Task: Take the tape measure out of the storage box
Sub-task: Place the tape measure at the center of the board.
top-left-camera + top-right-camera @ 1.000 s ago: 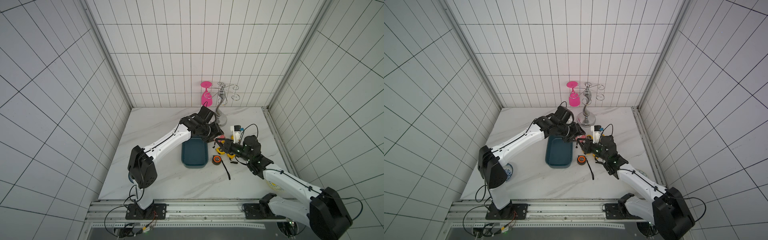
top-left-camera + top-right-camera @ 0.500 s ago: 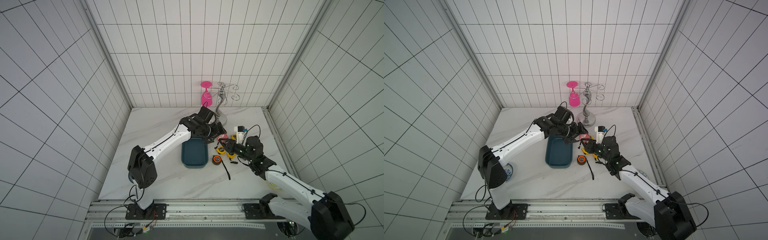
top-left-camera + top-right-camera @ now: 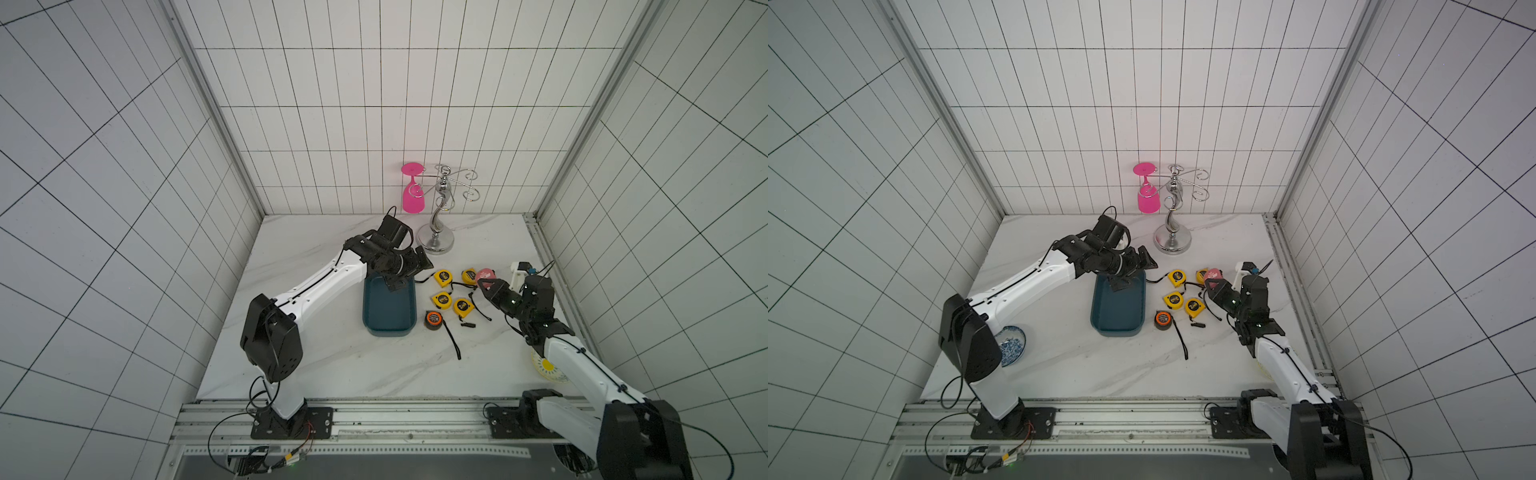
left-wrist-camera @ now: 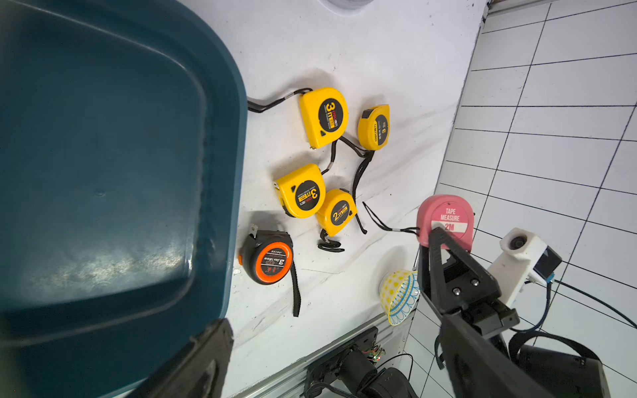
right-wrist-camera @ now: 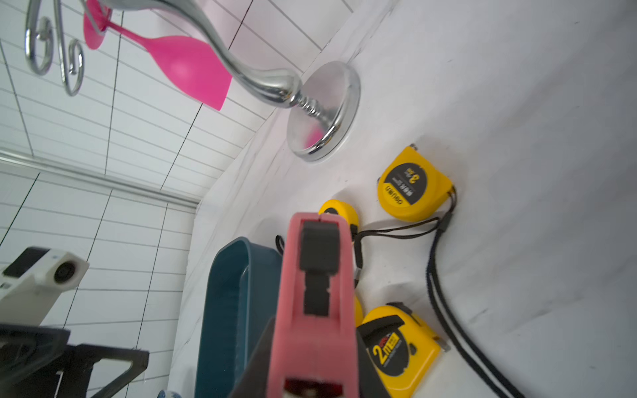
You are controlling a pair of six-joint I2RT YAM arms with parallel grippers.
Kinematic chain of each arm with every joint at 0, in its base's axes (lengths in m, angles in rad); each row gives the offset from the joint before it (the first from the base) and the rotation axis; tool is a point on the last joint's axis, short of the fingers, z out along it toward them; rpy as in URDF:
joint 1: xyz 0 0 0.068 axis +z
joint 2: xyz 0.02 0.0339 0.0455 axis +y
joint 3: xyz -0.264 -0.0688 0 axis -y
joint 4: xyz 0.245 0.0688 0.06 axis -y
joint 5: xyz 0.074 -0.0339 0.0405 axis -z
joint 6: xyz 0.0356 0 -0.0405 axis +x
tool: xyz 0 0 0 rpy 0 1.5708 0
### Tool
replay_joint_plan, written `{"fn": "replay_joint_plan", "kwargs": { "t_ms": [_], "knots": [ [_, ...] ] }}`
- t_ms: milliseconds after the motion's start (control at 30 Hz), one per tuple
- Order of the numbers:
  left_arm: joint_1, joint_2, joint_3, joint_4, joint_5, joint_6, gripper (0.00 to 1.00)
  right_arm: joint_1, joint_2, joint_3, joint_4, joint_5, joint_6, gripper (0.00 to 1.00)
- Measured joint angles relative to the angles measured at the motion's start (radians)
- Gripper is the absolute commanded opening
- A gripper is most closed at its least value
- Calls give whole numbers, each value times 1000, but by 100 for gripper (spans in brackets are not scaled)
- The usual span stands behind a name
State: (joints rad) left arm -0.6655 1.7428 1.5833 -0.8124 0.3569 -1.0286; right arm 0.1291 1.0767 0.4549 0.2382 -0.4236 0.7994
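Pink tape measure (image 4: 444, 220) had changed hands. The right jaws were shut on its flat sides and held it off the table (image 3: 332, 353), to the right of the box (image 3: 390, 311). The left jaws had just sprung wide and hung empty over the box's far end. The box looked empty, and five other tapes (image 3: 441, 299) lay just beside it. Probably only the set-down remained.
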Motion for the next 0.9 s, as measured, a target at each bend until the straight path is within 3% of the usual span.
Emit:
{"fn": "replay_joint_plan", "kwargs": {
  "t_ms": [333, 900],
  "knots": [
    [12, -12, -33, 1, -1, 12, 98, -170, 195, -12, 71, -58, 30, 14],
    [32, -33, -60, 2, -1, 27, 98, -189, 370, -12, 116, -114, 40, 27]
  ]
}}
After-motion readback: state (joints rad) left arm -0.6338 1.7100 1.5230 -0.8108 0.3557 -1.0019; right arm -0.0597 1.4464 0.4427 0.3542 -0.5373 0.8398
